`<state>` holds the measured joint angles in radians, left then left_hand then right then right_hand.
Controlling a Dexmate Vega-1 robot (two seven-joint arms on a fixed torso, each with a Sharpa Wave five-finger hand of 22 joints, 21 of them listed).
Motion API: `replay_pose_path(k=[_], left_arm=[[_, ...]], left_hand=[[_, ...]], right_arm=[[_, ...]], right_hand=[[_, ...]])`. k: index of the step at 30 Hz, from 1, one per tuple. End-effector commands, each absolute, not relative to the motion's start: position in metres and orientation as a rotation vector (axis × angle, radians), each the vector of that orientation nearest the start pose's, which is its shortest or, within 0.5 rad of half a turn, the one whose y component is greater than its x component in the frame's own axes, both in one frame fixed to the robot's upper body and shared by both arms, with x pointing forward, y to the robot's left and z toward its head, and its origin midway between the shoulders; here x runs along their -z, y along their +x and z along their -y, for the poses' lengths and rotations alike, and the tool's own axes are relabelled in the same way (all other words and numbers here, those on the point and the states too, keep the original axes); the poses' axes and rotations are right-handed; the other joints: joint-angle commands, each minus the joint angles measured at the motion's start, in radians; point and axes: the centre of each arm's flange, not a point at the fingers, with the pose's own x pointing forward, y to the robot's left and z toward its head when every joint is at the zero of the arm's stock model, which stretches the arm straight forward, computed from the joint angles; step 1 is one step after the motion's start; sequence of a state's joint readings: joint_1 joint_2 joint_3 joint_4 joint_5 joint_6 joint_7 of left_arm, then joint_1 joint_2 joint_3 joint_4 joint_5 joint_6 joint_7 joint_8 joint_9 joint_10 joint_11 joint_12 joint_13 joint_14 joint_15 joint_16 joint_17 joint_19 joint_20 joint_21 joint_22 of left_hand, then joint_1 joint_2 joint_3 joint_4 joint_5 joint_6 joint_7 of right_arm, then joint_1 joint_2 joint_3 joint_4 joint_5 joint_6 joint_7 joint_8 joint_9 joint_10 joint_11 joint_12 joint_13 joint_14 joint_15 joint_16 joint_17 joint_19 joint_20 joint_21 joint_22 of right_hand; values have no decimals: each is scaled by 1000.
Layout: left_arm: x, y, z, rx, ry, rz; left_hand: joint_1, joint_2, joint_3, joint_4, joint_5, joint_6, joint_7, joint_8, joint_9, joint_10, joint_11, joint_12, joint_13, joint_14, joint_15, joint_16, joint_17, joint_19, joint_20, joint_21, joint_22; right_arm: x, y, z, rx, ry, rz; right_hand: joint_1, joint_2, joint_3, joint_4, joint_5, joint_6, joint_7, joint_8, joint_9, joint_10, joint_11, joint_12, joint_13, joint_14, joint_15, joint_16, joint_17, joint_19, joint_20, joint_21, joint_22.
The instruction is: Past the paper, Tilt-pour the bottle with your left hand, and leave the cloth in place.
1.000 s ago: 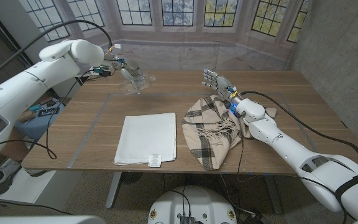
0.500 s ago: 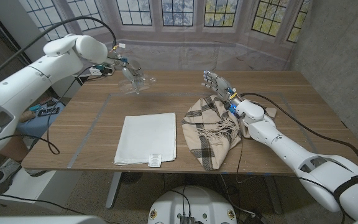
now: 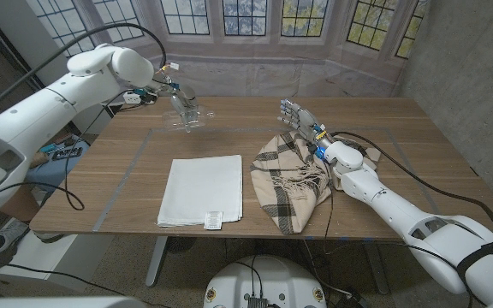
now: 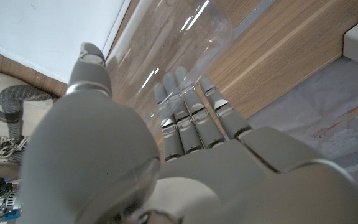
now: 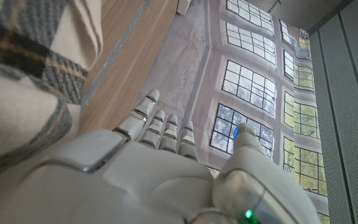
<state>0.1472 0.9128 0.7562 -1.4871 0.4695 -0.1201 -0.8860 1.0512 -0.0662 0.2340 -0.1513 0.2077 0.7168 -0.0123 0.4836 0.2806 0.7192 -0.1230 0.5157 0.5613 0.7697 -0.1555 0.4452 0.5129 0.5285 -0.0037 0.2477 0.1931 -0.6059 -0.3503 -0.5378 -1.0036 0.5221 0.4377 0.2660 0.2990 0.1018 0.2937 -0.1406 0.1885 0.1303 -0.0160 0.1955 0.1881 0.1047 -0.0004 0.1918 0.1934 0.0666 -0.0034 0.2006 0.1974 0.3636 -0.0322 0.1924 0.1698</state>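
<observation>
Lifted slightly, the bottle (image 3: 185, 109) sits clamped in my left hand (image 3: 163, 85) fingers, long axis about level, mouth to the right; my right hand (image 3: 302, 116) fingers spread, empty.

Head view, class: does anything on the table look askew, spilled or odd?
Only the plaid cloth lies crumpled, fringe trailing. The clear bottle is tilted in the left robot hand, as the pour needs. No spill shows; the white paper lies flat.

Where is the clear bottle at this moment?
In the head view, the bottle is held tilted in the left hand above the table's far left part, beyond the white paper.
</observation>
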Motion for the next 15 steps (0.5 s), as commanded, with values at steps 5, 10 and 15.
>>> replay_pose_path(k=[5,10,15], left_arm=[[-186,615,-288,428,1973,58],[-187,620,-284,444,1991,39],[-191,625,-278,459,2017,22]], left_hand=[[91,169,17,12,8,104,-8,17,2,7,-4,10,36,2,1,-3,6,-2,2,-1,2],[89,168,18,11,8,108,-6,19,2,13,-5,14,40,7,-1,-4,7,-3,2,-1,3],[89,170,19,10,8,112,-5,22,1,15,-4,16,43,7,-2,-5,9,-4,2,-1,3]], right_arm=[[0,683,194,-478,-136,673],[0,681,197,-470,-131,677],[1,680,199,-464,-124,676]], right_hand=[[8,6,-5,3,-1,5,4,3,6,3,3,7,5,1,5,9,5,3,2,1,2],[8,6,-5,3,-1,5,4,3,6,3,2,7,5,1,4,9,5,4,2,1,2],[8,5,-6,3,-1,6,4,4,6,2,3,7,5,2,5,9,4,4,2,1,2]])
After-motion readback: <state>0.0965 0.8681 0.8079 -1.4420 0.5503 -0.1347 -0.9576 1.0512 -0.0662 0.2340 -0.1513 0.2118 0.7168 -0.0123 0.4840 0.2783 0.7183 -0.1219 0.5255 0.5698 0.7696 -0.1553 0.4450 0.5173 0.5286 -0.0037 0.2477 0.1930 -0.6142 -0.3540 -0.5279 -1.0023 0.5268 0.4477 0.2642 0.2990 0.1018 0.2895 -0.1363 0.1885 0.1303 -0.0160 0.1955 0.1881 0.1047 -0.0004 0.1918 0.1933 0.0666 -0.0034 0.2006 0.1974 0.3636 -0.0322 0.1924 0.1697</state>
